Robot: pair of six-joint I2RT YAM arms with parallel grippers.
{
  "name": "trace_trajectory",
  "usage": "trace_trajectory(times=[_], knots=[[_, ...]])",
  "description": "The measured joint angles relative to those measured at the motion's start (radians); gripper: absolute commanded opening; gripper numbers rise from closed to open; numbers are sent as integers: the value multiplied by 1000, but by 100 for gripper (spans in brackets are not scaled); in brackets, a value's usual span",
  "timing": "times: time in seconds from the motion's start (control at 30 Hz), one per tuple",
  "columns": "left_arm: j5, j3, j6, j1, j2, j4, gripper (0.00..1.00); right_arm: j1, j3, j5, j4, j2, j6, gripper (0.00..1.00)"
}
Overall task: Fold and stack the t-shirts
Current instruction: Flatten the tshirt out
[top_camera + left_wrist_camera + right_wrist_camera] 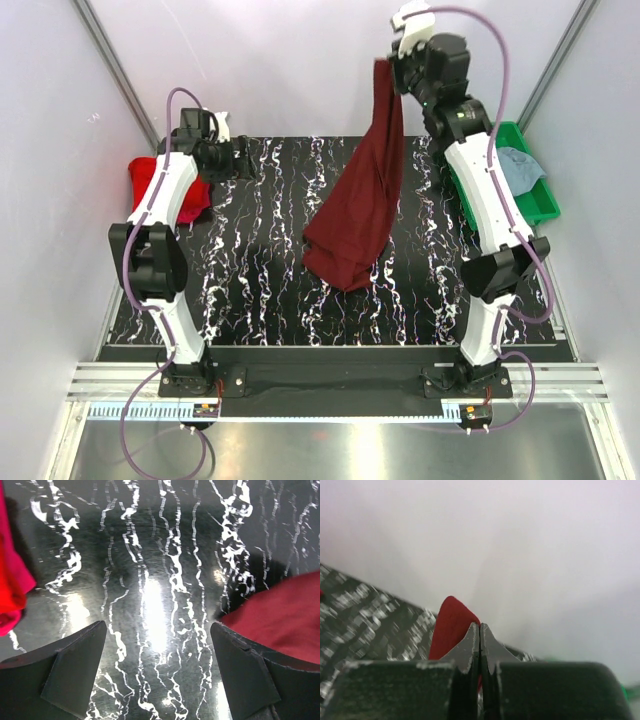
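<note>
High over the desk: maroon shirt, pinched at its top by the right pincer — likely hung to drape straight; left pincer spread, empty.

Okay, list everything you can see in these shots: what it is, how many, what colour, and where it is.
maroon t-shirt: one, dark maroon, hanging from the right gripper, lower end on the middle of the table
red and pink pile: bunched cloth, count unclear, bright red with pink, left edge of the table
grey-blue t-shirt: one, dusty grey-blue, crumpled in the tray
tray: one, green plastic, right edge of the table
table: one, black with white marbling
left gripper: open, low over bare table near the pile
right gripper: shut on the maroon t-shirt, raised high
</note>
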Motion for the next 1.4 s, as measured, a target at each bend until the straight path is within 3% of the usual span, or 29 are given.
trace_trajectory(times=[0.13, 0.27, 0.6, 0.63, 0.67, 0.7, 0.77, 0.87, 1.27, 1.4], knots=[[-27, 4, 4, 7, -5, -3, 94, 42, 155, -101, -12, 38, 64, 0], [-71, 6, 8, 8, -36, -8, 95, 95, 130, -229, -20, 86, 125, 0], [-141, -16, 31, 13, -171, -8, 94, 192, 98, -562, -206, 419, 211, 0], [-142, -16, 32, 14, -173, -7, 94, 202, 85, -586, -212, 426, 214, 2], [-141, -19, 33, 15, -175, -7, 94, 210, 73, -602, -215, 426, 216, 13], [-140, -23, 33, 15, -175, -7, 94, 218, 62, -622, -215, 426, 222, 34], [-127, -39, 32, 15, -174, -8, 94, 231, 39, -656, -203, 422, 233, 62], [-98, -48, 31, 14, -158, -16, 94, 237, -5, -684, -201, 413, 232, 76], [92, -64, 104, -13, 66, -55, 84, 154, -129, -599, -245, 232, 167, 80], [138, -108, 154, -45, 68, -134, 75, 78, -154, -549, -242, 128, 137, 81]])
